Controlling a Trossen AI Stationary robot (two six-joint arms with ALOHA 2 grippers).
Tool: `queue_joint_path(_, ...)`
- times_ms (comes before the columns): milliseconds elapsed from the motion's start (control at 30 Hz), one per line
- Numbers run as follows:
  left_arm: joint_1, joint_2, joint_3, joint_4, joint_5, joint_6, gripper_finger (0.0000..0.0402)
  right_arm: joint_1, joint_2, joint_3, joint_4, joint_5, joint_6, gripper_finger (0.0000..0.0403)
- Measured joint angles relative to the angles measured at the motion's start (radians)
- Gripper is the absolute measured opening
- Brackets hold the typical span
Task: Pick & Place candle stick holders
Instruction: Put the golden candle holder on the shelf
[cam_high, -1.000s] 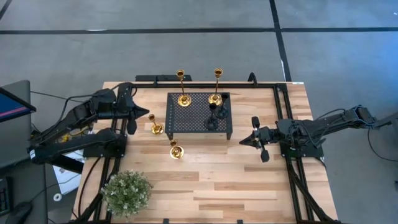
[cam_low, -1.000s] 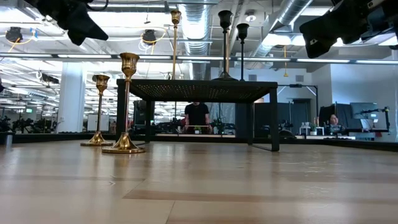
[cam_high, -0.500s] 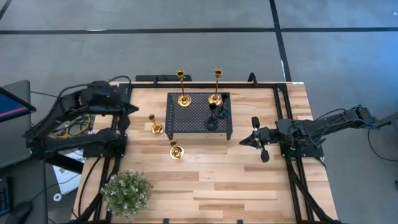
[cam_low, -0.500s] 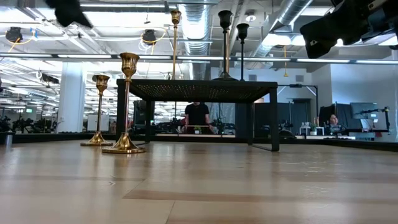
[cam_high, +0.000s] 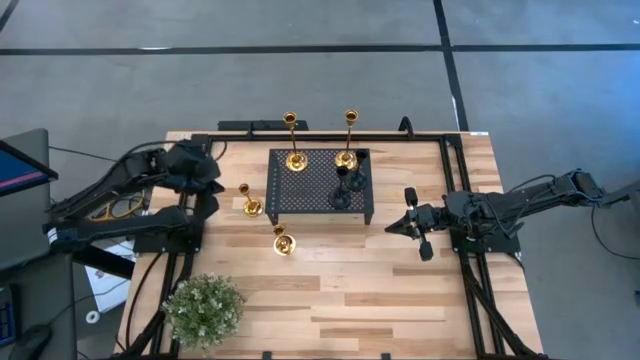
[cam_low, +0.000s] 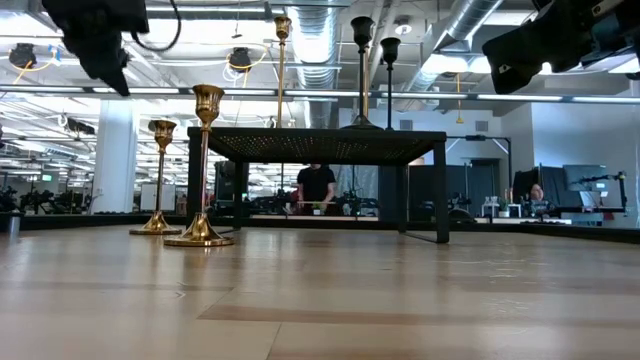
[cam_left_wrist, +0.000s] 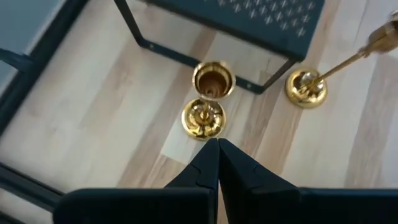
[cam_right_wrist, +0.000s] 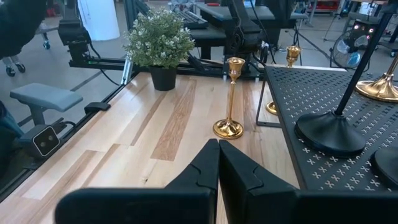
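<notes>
Two short gold holders stand on the wood table left of the black perforated stand (cam_high: 320, 185): one (cam_high: 250, 203) close to its left edge, one (cam_high: 283, 240) nearer the front. Two tall gold holders (cam_high: 293, 158) (cam_high: 347, 157) and two black ones (cam_high: 342, 195) (cam_high: 358, 180) stand on the stand's top. My left gripper (cam_high: 208, 185) is shut and empty, above and left of the first short gold holder (cam_left_wrist: 208, 99). My right gripper (cam_high: 395, 228) is shut and empty, right of the stand.
A green potted plant (cam_high: 203, 310) stands at the table's near left corner. The stand's legs and lower bar (cam_left_wrist: 186, 56) lie just beyond the near gold holder. Bare wood (cam_high: 380, 290) lies along the near and right parts of the table.
My left gripper has drawn back from the short gold holder toward the table's left edge and come down a little, now tipped to point downward. The holders and my right arm have kept still.
</notes>
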Motion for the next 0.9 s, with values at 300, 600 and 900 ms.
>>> queue_joint_path(300, 0.0, 0.018, -0.127, 0.126, 0.112, -0.007, 0.0006, 0.0, 0.0, 0.0, -0.001, 0.0, 0.0, 0.0)
queue_joint_path(600, 0.0, 0.045, -0.141, 0.166, 0.109, -0.014, 0.0008, 0.0, 0.0, 0.0, -0.001, 0.0, 0.002, 0.0)
queue_joint_path(900, 0.0, 0.117, -0.141, 0.171, 0.108, -0.049, 0.0079, -0.001, 0.0, 0.0, -0.001, 0.0, 0.002, 0.0)
